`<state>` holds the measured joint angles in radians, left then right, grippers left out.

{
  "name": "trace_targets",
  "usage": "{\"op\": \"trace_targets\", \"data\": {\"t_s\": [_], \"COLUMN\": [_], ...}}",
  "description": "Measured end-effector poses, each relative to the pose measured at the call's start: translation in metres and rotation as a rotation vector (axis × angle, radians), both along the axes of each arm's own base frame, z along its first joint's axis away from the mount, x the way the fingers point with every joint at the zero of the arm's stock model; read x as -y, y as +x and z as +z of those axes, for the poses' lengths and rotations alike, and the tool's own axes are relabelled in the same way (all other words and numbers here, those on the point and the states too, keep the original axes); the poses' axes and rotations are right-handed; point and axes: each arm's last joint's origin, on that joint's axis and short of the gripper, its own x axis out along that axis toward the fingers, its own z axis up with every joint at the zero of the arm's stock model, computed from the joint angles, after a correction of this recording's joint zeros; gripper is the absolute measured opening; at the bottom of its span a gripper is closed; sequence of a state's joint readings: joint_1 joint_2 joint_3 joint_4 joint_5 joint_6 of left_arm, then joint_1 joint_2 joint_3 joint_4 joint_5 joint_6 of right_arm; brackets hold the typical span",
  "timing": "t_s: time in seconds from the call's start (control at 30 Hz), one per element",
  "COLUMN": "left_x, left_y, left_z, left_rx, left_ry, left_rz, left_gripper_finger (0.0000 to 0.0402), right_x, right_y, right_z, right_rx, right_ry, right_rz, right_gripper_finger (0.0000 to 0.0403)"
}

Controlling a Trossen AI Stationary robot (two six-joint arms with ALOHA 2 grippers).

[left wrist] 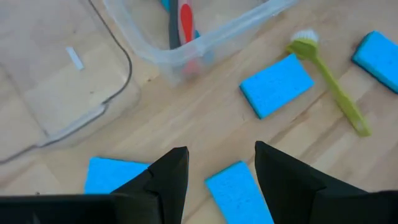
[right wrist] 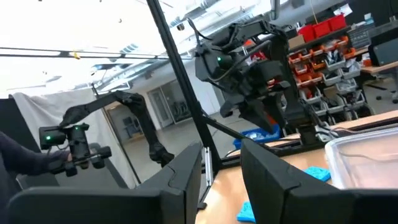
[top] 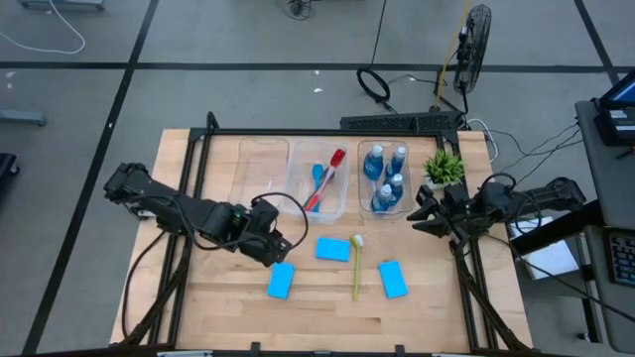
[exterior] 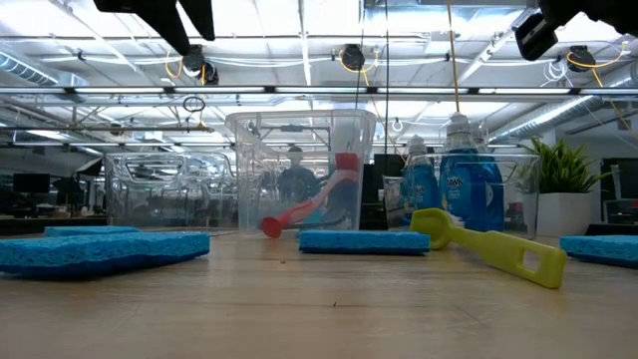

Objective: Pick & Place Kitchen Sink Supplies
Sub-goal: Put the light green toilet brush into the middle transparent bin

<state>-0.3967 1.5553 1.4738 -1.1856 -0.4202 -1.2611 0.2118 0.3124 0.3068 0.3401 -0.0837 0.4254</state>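
Basically, left gripper (left wrist: 221,171) hovers fingers apart, empty, over a blue sponge (left wrist: 239,194) lying lengthwise between them; right gripper (top: 425,210) is farther off, narrow, holding nothing.

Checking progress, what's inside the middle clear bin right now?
The middle clear bin holds a red brush and a blue brush, lying crossed. Anything under them is hidden.

My two fingers (right wrist: 186,180) parted, nothing between them. Past them: other arm's gripper (right wrist: 264,109) raised above table (right wrist: 230,193), blue sponges (right wrist: 314,174) beneath it, clear bin (right wrist: 364,152) corner nearby. Shelves with red boxes (right wrist: 323,28) behind.
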Motion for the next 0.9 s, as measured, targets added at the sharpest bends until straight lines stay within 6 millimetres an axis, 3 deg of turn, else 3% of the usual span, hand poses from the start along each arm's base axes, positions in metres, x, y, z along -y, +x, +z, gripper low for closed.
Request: {"op": "trace_targets", "data": {"t_s": [0.3, 0.4, 0.63, 0.9], "left_x": [-0.028, -0.037, -0.055, -0.065], "left_y": [-0.037, -0.056, -0.102, -0.135], "left_z": [0.039, 0.041, 0.009, -0.037], "left_rx": [0.084, 0.12, 0.279, 0.439], "left_ry": [0.071, 0.087, 0.041, 0.069], "left_rz": [-0.048, -0.054, -0.039, -0.216], "left_gripper_finger": [0.0186, 0.0186, 0.0186, 0.0186], "right_x": [-0.008, -0.011, -0.018, -0.024], "right_y": [0.009, 0.013, 0.03, 0.055], "right_z": [0.02, 0.028, 0.041, 0.052], "right_rx": [0.008, 0.008, -0.042, -0.154], "right_ry": [-0.054, -0.08, -0.133, -0.12], "right_rz": [0.032, 0.031, -0.07, -0.179], "right_gripper_finger": [0.01, 0.01, 0.01, 0.01]}}
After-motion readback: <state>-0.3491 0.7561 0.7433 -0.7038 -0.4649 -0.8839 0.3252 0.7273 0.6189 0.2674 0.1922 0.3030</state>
